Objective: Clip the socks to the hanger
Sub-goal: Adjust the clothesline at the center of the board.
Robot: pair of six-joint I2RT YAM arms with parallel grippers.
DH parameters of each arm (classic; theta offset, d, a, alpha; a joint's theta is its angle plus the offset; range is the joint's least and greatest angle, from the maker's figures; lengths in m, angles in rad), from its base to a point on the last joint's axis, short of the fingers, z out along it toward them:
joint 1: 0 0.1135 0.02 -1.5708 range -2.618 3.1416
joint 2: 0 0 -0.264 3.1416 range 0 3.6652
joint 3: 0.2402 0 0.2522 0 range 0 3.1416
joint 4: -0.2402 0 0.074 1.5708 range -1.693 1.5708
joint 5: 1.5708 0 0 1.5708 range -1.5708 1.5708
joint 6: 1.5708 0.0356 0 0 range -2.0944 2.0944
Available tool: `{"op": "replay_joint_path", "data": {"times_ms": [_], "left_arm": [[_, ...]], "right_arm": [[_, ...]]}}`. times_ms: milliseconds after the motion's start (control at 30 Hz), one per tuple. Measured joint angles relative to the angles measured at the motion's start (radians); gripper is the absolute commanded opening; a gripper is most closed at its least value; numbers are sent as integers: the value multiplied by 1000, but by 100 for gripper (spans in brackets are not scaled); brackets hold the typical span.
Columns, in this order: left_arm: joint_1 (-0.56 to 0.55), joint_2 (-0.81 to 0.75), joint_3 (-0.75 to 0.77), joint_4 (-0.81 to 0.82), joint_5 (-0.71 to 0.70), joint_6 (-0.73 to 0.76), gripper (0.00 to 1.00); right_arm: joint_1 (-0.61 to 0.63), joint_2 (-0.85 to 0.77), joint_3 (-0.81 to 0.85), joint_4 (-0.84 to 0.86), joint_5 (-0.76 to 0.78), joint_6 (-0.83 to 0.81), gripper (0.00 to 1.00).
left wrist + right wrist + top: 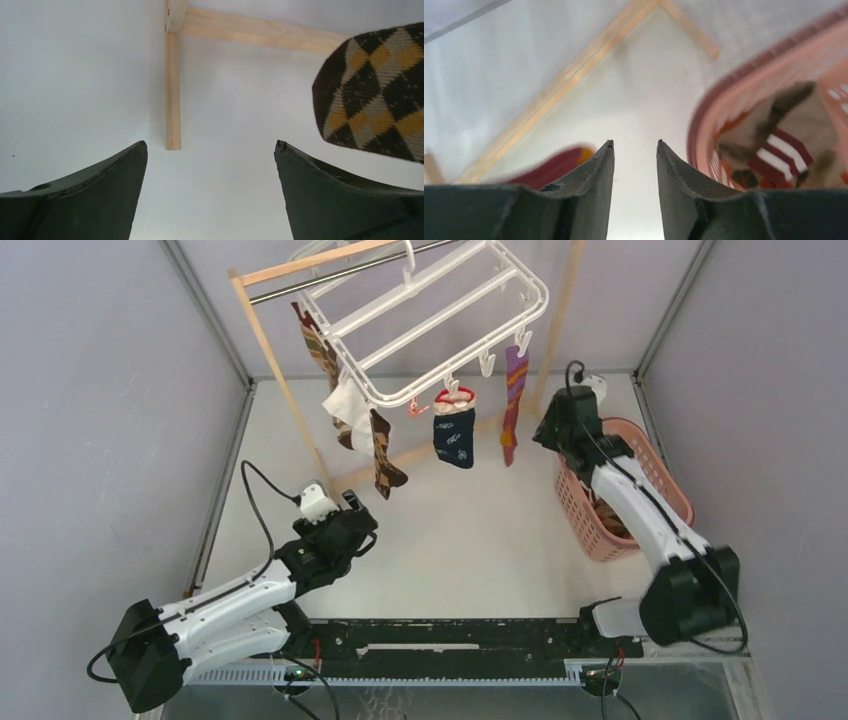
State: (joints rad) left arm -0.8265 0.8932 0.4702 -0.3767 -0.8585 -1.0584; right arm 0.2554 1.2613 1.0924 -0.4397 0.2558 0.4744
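The white hanger (440,315) hangs from the rod of a wooden rack. Clipped to it are a striped sock (317,348), a white sock (345,405), a brown argyle sock (385,458), a navy sock (455,437) and a purple sock (514,400). My left gripper (362,524) is low over the table, below the argyle sock. In the left wrist view it (211,144) is wide open and empty, with the argyle toe (375,90) up to the right. My right gripper (541,434) sits between the purple sock and the basket. It (634,142) is narrowly open and empty.
A pink slotted basket (668,472) stands at the right with more socks (786,135) inside; its rim (744,90) is just right of my right fingers. The wooden rack's post (285,390) and floor bars (172,90) stand ahead of the left gripper. Grey walls enclose the table.
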Motion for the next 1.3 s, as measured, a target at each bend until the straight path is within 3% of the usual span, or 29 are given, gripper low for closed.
{"op": "replay_joint_path", "data": {"times_ms": [400,700,800,1000,1300], "left_arm": [[17,76,0,-9,23,-72,100],[33,72,0,-11,25,-78,100],[37,68,-14,-2,25,-77,100],[40,63,-58,-2,53,-77,100],[40,22,-92,-2,77,-88,100]], "right_arm": [[-25,623,537,9,-82,-134,43],[1,840,613,12,-141,-109,46],[19,897,639,27,-147,-105,38],[48,961,723,71,-171,-102,14],[59,1131,942,63,-187,-103,13]]}}
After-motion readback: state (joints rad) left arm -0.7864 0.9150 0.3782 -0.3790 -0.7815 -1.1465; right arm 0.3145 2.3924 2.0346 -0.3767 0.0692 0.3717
